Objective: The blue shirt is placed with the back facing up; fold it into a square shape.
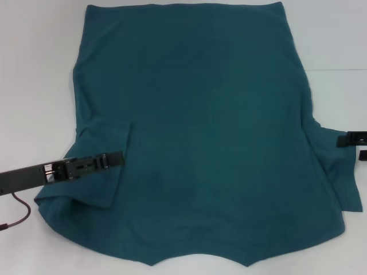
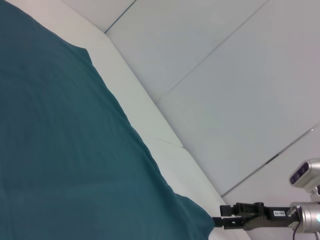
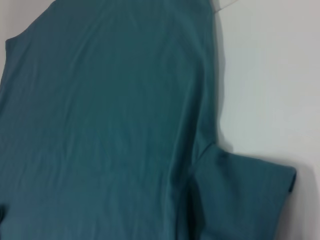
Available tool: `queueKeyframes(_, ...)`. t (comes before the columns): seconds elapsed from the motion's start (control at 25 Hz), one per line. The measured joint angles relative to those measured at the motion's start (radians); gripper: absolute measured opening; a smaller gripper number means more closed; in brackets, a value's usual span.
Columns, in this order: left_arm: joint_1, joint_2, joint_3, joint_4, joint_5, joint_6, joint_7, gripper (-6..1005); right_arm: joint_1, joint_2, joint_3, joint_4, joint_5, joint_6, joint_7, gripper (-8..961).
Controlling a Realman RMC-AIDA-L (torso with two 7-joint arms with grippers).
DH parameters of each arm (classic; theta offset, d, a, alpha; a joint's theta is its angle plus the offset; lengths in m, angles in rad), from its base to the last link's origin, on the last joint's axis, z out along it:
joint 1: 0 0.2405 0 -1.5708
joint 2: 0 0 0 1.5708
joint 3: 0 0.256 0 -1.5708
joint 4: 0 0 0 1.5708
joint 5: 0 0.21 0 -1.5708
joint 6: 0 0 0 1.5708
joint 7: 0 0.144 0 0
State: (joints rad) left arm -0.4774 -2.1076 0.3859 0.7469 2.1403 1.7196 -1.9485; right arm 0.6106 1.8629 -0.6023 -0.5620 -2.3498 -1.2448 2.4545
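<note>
We see the blue shirt [image 1: 200, 143] spread back-up across the table [image 1: 34, 69], collar toward the near edge. The left gripper [image 1: 112, 160] lies over the folded-in left sleeve, farther from the cloth; the right gripper [image 1: 348, 139] sits at the right sleeve's edge. The right gripper is open; we cannot tell the left one's opening.

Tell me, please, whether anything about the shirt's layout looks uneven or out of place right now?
Yes: the blue shirt is lopsided. Its sleeve on the robot's left is already folded inward, under the left gripper, while the sleeve by the right gripper lies spread outward.
</note>
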Motion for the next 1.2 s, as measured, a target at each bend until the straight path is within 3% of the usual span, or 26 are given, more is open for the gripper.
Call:
queueKeyframes(0.4,-0.005,-0.004,-0.001,0.0,-0.001,-0.022,0.001,792,0.032,0.036,-0.05,0.032,0.0,0.081,0.001,872)
queueKeyframes(0.64,-0.007,-0.006,-0.001,0.0,-0.004,-0.023,0.001,792,0.037,0.04,-0.054,0.026,0.002,0.077,0.006,871)
queueKeyframes(0.88,-0.004,-0.006,-0.001,-0.001,-0.005,-0.025,0.001,792,0.031,0.032,-0.054,0.023,0.001,0.074,0.009,664)
queueKeyframes(1.2,0.0,-0.006,-0.001,-0.002,-0.014,-0.025,0.0,792,0.024,0.022,-0.054,0.021,0.001,0.071,0.01,301)
